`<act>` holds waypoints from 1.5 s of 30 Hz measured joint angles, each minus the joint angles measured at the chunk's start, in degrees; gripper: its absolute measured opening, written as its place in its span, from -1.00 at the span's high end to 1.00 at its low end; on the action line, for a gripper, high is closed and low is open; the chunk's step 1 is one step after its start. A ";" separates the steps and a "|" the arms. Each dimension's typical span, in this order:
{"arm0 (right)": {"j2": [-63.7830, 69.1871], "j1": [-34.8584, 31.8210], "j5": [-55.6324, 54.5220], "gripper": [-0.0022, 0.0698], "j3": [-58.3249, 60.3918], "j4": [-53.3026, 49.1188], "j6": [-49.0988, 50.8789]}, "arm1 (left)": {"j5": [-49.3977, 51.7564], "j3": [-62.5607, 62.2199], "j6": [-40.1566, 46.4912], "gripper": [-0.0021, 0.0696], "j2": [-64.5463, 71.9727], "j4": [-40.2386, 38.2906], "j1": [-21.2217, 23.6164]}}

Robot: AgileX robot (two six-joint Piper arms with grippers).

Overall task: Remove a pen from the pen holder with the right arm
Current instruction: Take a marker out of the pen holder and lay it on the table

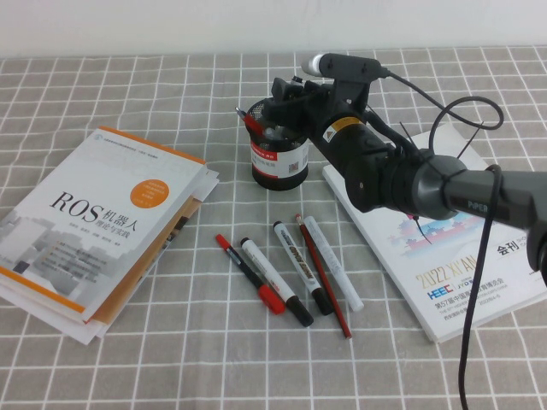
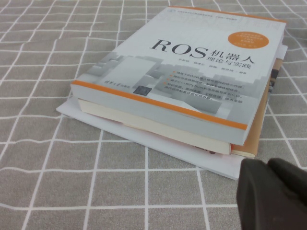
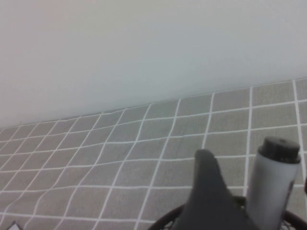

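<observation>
Book stack (image 1: 94, 222) and five loose pens (image 1: 295, 273) low on the checked bench (image 1: 171, 376); right hand (image 1: 286, 102) at the pen holder (image 1: 278, 162).
Right hand hangs over the black pen holder's mouth, spread wide. One finger (image 3: 208, 191) is just beside a white marker (image 3: 273, 187) standing inside, not gripping it. Magazine (image 1: 436, 256) lies under the right arm. Left hand (image 2: 267, 165), closed on nothing, sits near the book stack's corner.
</observation>
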 joint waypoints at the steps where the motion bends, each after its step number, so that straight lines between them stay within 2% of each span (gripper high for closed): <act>1: 0.00 0.00 0.00 -0.03 0.00 0.00 0.00 | 0.00 0.00 0.00 0.95 0.00 0.00 0.00; 9: 0.00 0.00 0.00 0.15 0.00 -0.32 0.00 | 0.00 0.00 0.00 0.95 0.00 0.00 0.00; 23: 0.00 0.00 0.00 0.65 0.00 -0.32 0.23 | 0.00 0.00 0.00 0.95 0.00 0.00 0.00; 45: -0.68 0.00 1.75 0.67 -0.21 -0.85 0.40 | 0.00 0.00 0.00 0.95 0.00 0.00 0.00</act>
